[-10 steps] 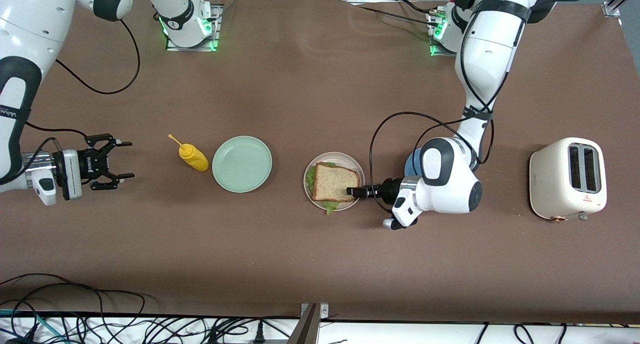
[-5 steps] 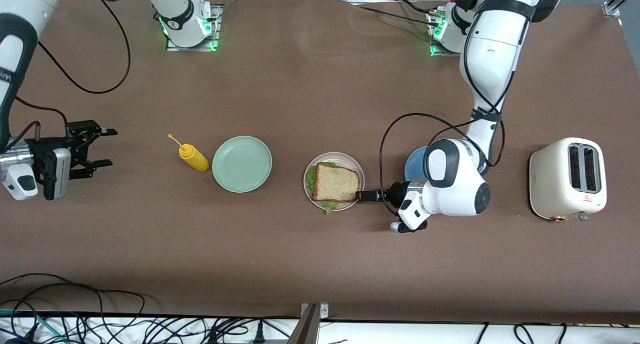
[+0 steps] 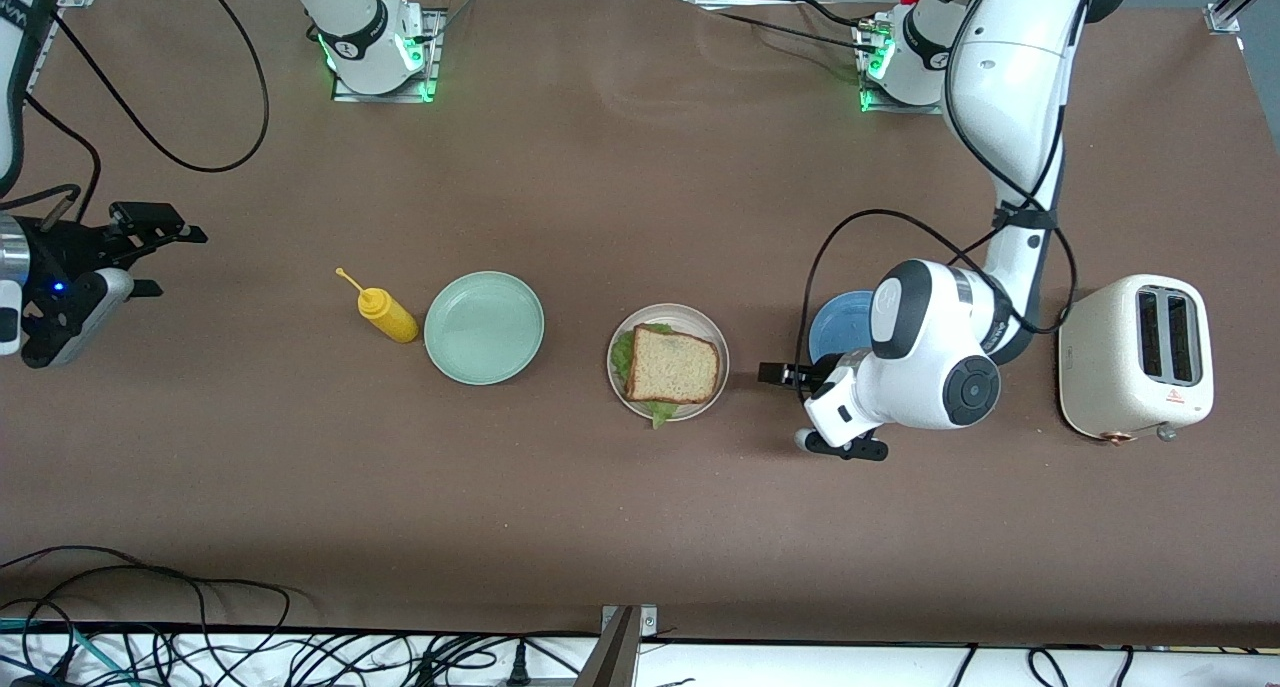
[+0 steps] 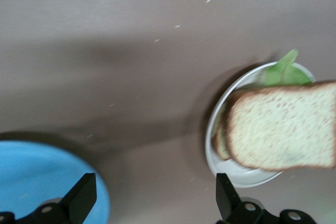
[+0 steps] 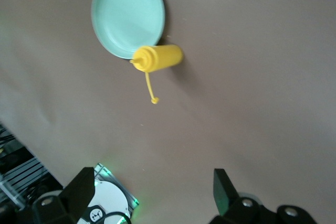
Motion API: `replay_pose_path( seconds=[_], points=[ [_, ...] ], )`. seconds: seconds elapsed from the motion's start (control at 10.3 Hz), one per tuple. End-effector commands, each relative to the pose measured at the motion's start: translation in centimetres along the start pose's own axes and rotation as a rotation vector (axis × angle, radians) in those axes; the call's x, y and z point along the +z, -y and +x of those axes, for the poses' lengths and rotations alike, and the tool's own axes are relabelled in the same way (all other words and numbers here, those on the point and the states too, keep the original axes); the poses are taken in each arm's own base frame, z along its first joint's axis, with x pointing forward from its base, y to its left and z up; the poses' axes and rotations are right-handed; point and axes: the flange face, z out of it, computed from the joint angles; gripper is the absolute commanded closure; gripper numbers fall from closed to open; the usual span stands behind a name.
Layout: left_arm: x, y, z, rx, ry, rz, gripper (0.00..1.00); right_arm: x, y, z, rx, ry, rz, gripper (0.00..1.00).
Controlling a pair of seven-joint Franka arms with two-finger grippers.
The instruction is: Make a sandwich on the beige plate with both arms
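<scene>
The sandwich (image 3: pixel 672 365) lies on the beige plate (image 3: pixel 716 344) in the middle of the table: a brown bread slice on top, with green lettuce (image 3: pixel 621 353) poking out at the edges. My left gripper (image 3: pixel 778 373) is low over the table beside the plate, toward the left arm's end, open and empty. In the left wrist view, the sandwich (image 4: pixel 283 129) and plate (image 4: pixel 214 145) sit past my open left gripper (image 4: pixel 152 200), clear of its fingers. My right gripper (image 3: pixel 165 260) is open and empty at the right arm's end of the table.
A blue plate (image 3: pixel 835 325) is partly under the left arm's wrist. A cream toaster (image 3: pixel 1135 357) stands at the left arm's end. A mint-green plate (image 3: pixel 484 327) and a yellow squeeze bottle (image 3: pixel 385 312) lie between the sandwich and the right gripper. Cables run along the front edge.
My left gripper has let go of the top slice and drawn back off the plate toward the left arm's end. The right arm has pulled away toward its end of the table.
</scene>
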Motion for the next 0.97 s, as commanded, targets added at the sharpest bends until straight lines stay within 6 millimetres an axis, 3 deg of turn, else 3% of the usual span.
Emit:
replay_pose_path(
  seconds=[0.0,0.19,0.39,0.48,0.68,0.87],
  points=[
    [-2.5,1.4,-1.8,0.016,0.067,0.108,0.00,-0.4,3.1,-1.7,0.138,0.016,-0.144,0.00],
    [-5.1,3.9,-2.9,0.002,0.100,0.182,0.00,1.0,6.7,-1.6,0.303,-0.009,-0.196,0.00],
    [-8.0,7.2,-3.8,-0.027,0.111,0.255,0.00,1.5,7.8,-2.4,0.389,-0.060,-0.225,0.00],
    [-9.2,7.9,-4.2,-0.033,0.107,0.281,0.00,0.8,7.9,-4.2,0.415,-0.139,-0.249,0.00],
    [-11.4,9.7,-5.1,-0.044,0.099,0.350,0.00,-3.0,8.4,-7.6,0.441,-0.287,-0.303,0.00],
    [-14.8,12.2,-6.2,-0.082,0.065,0.366,0.00,-3.9,7.5,-9.5,0.479,-0.277,-0.226,0.00]
  ],
)
